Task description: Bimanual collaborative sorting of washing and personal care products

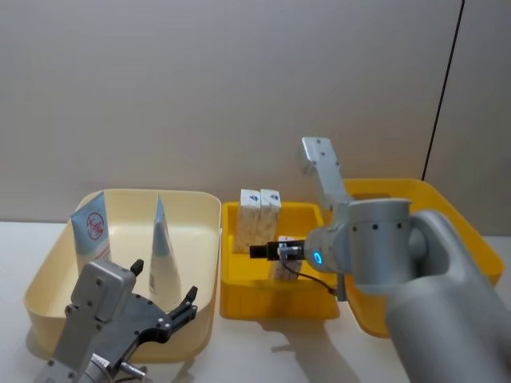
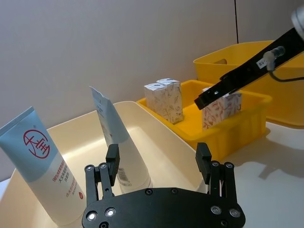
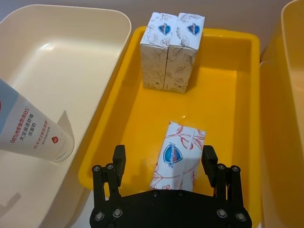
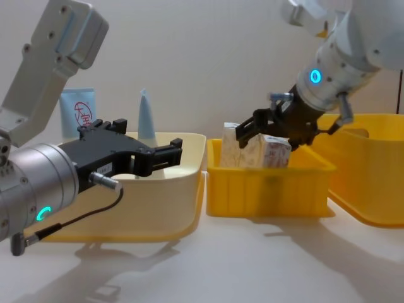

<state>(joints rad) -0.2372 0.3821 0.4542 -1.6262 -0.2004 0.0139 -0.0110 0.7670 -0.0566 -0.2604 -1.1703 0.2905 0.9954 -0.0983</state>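
One carton [image 3: 183, 147] has its end hidden behind right gripper [image 3: 164, 156]

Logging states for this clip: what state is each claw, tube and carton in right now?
Left claw: open, over the cream tub's near side.
Front carton: tilted, in small yellow tub.
Right claw: open, straddling front carton.
Back cartons: upright, side by side.
Left tube: standing crimp up in cream tub.
Right tube: same.

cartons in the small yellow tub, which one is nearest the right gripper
The lone tilted carton, framed by the open right gripper; the other pair stands upright farther back.
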